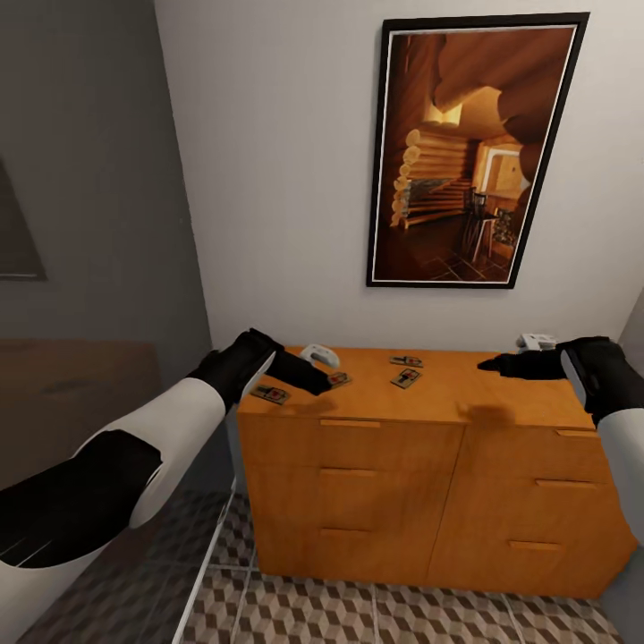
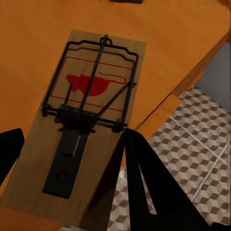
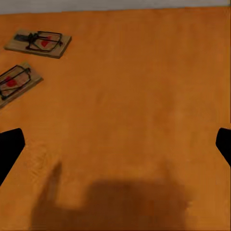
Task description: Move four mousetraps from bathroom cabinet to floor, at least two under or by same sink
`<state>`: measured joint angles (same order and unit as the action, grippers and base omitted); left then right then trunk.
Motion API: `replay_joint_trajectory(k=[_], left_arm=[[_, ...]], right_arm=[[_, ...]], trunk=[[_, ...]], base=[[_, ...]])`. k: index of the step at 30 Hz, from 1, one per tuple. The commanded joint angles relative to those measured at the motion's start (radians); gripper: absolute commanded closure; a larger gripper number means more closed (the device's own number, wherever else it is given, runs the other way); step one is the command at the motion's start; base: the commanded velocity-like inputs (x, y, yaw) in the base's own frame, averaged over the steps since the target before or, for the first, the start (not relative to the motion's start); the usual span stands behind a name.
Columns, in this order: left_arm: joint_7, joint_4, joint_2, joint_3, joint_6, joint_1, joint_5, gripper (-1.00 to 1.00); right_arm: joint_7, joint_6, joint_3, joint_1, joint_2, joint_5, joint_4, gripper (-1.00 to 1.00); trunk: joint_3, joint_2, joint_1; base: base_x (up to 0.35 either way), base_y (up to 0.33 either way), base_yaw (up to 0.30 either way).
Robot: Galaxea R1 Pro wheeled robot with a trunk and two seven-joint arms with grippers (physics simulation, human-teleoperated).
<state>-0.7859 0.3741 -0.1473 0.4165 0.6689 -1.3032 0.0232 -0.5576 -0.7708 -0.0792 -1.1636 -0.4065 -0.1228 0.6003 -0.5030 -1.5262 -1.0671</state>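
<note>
Several mousetraps lie on top of the orange-brown cabinet [image 1: 394, 465]: one near its left front corner [image 1: 270, 394] and two further back [image 1: 406, 361] [image 1: 404, 378]. My left gripper [image 1: 315, 379] holds a mousetrap low over the top. In the left wrist view its fingers [image 2: 149, 187] grip the mousetrap [image 2: 86, 120] with a red mouse print, close to the cabinet's front edge. My right gripper [image 1: 490, 365] hovers open over bare wood at the right; its wrist view shows two mousetraps [image 3: 38, 42] [image 3: 14, 82] ahead of the gripper [image 3: 120, 137]. The cube-patterned bathroom floor [image 1: 358, 613] lies below.
A framed painting [image 1: 478, 152] hangs on the white wall above the cabinet. Two small white objects [image 1: 319, 354] [image 1: 535, 341] are parts of my own wrists. A grey wall [image 1: 89, 179] stands at the left, with a white edge [image 1: 210, 555] beside the cabinet.
</note>
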Motion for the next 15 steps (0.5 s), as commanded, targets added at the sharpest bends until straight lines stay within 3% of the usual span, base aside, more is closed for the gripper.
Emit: replay_joint_trajectory(k=[1, 3, 4, 6, 7, 10, 11, 14, 15], left_arm=[[-0.004, 0.002, 0.001, -0.007, 0.002, -0.001, 0.006, 1.0], [-0.004, 0.002, 0.001, -0.028, 0.002, -0.001, 0.006, 1.0], [-0.004, 0.003, 0.003, -0.049, 0.002, -0.001, 0.006, 1.0], [-0.004, 0.004, 0.004, -0.067, 0.001, -0.001, 0.007, 1.0], [-0.004, 0.005, 0.006, -0.081, 0.001, -0.001, 0.008, 1.0], [-0.003, 0.006, 0.008, -0.094, 0.001, -0.001, 0.008, 1.0], [-0.002, 0.008, 0.008, -0.1, 0.001, -0.001, 0.009, 1.0], [0.007, 0.009, 0.009, -0.105, 0.001, -0.001, 0.008, 1.0], [0.022, 0.011, 0.009, -0.108, 0.001, -0.001, 0.008, 1.0]], right_arm=[[0.006, -0.017, -0.006, -0.001, 0.025, -0.018, 0.031, -1.0], [0.039, -0.042, -0.008, -0.001, 0.07, -0.018, 0.084, -1.0], [0.077, -0.061, -0.009, -0.001, 0.113, -0.019, 0.133, -1.0], [0.119, -0.076, -0.01, -0.001, 0.155, -0.019, 0.176, -1.0], [0.164, -0.088, -0.011, -0.001, 0.195, -0.019, 0.208, -1.0], [0.229, -0.096, -0.012, -0.001, 0.25, -0.019, 0.237, -1.0], [0.267, -0.096, -0.013, -0.001, 0.283, -0.019, 0.248, -1.0], [0.312, -0.093, -0.014, -0.001, 0.324, -0.018, 0.255, -1.0], [0.332, -0.087, -0.017, -0.001, 0.349, -0.017, 0.257, -1.0]], trunk=[[-0.001, -0.001, 0.0], [-0.001, -0.001, 0.0], [-0.001, -0.001, 0.0], [-0.001, -0.001, 0.0], [-0.001, -0.001, 0.0], [-0.001, -0.001, 0.0], [-0.001, -0.001, 0.0], [-0.001, -0.001, 0.0], [-0.001, -0.001, 0.0]], base=[[0.0, 0.0, 0.0], [0.0, 0.0, 0.0], [0.0, 0.0, 0.0], [0.0, 0.0, 0.0], [0.0, 0.0, 0.0], [0.0, 0.0, 0.0], [0.0, 0.0, 0.0], [0.0, 0.0, 0.0], [0.0, 0.0, 0.0]])
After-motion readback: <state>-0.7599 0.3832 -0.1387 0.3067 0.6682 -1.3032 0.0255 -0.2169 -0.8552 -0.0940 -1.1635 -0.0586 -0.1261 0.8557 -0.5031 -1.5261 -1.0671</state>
